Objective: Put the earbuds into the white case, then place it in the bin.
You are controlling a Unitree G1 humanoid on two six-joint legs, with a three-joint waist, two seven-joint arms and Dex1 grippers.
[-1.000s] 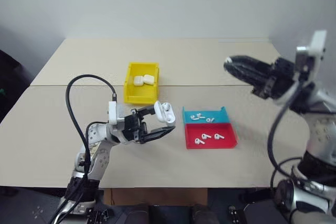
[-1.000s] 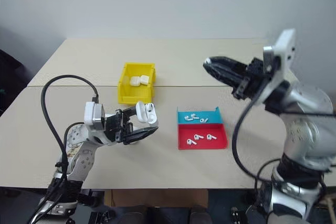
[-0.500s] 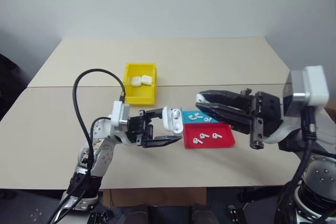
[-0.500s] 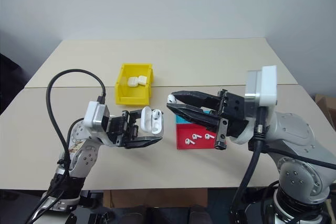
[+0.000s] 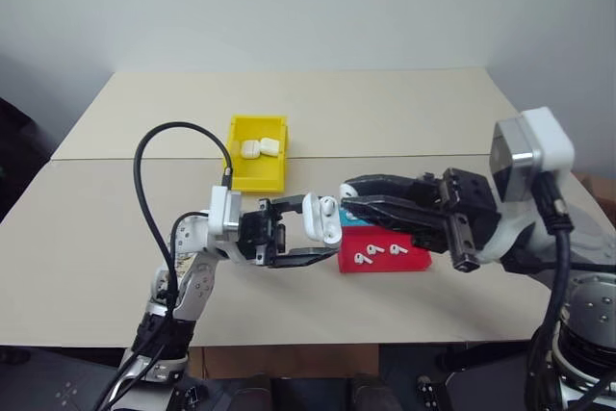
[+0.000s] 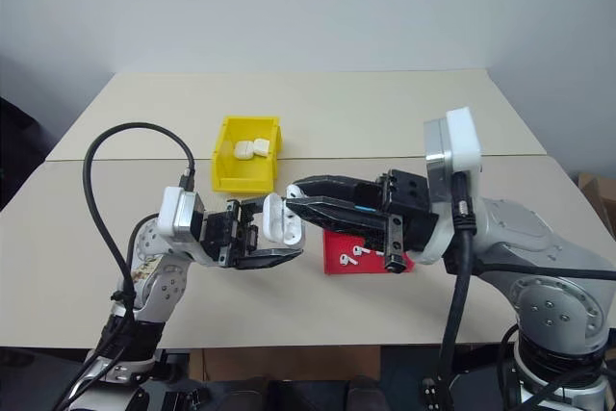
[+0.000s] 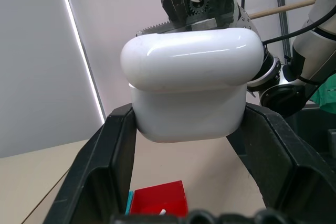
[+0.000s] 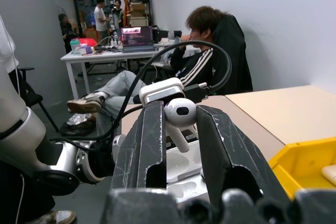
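Left claw (image 5: 310, 237) clamped on the small glossy white rounded earbud case (image 5: 322, 218), lid hinged open, held aloft above the beige desk (image 5: 404, 113) just left of the shallow red plastic tray (image 5: 420, 264). Right claw (image 8: 177, 129) pinched on a tiny glossy white earbud (image 8: 178, 115), stem pointing down toward the open cavity of the case, tips nearly touching the case in the head views. Loose earbuds lying in the red tray, a shallow blue tray (image 5: 352, 218) mostly hidden behind the claws. Bright yellow tall-walled plastic bin (image 5: 258, 153) well apart, farther back on the desk, already holding two white cases.

Likely step: seating the earbud in its socket.

Risks, as judged from here:
- Stem misaligned with the socket, so the bud jams on the rim or skids off when released, dropping to the desk.
- Pushing down too hard against a case gripped only by its lower body, tilting or prying it out of the left claw.
- Right fingertips knocking the raised lid, snapping it shut before the bud is seated.
- Releasing early, with the bud not yet settled, leaving it proud of the cavity and blocking the lid.
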